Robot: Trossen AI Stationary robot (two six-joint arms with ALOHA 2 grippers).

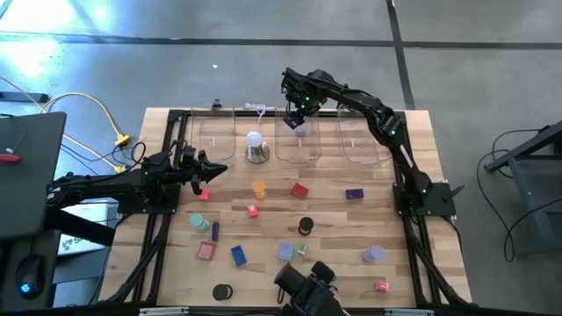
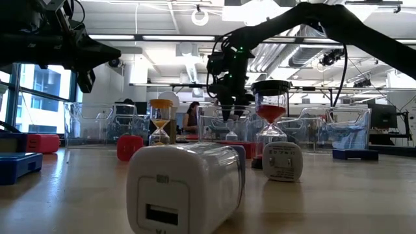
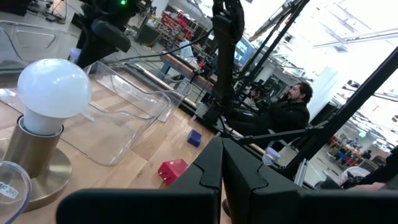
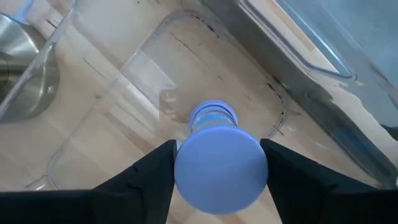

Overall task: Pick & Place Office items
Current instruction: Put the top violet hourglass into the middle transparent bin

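A wooden table (image 1: 413, 154) is seen with clear plastic bins (image 1: 299, 154) along its far edge. Above the middle bin, a pale-blue hourglass-shaped piece (image 4: 219, 158) is pinched by the right gripper (image 4: 217, 171). The left gripper (image 1: 211, 168) is held pressed together near the table's left edge.

White dome lamp (image 1: 255, 140) on silvery base, clear bins (image 1: 215, 140), wooden table (image 1: 404, 219)

Right arm reaches far forward, its pincer (image 1: 300, 121) pointing down, fingers seemingly parted. Left pincer (image 1: 208, 169) waits well above the table, fingers closed.
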